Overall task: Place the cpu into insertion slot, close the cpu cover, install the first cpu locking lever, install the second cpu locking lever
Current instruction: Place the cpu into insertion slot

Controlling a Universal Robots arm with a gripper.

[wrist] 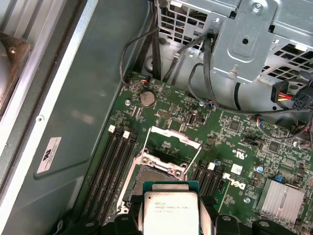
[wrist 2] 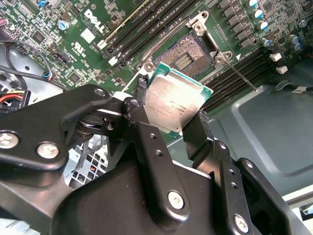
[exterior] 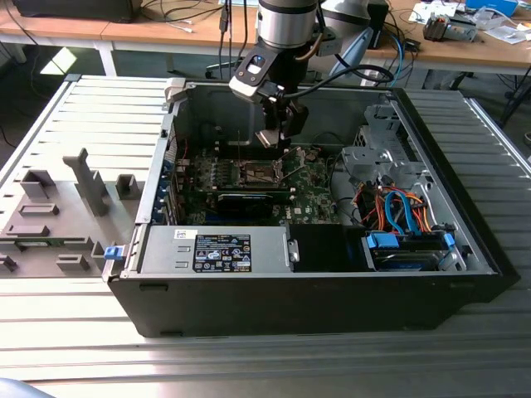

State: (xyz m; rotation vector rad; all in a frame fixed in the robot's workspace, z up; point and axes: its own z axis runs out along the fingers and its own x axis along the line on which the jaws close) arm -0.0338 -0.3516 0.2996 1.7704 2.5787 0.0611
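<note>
A slatted grey table point(exterior: 249, 365) carries the open black computer case point(exterior: 290, 303) and grey fixture blocks point(exterior: 87, 178).

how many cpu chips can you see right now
1. The cpu is clamped in the gripper, held clear of the insertion slot, not yet seated. Parts of the case are hidden, so another could be out of sight.

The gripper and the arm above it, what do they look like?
The gripper is matte black: jointed link bars and two fingers, dotted with silver screws. The arm is a silvery-grey cylinder carrying a grey-white box at its wrist, with a black cable looping beside it.
</note>
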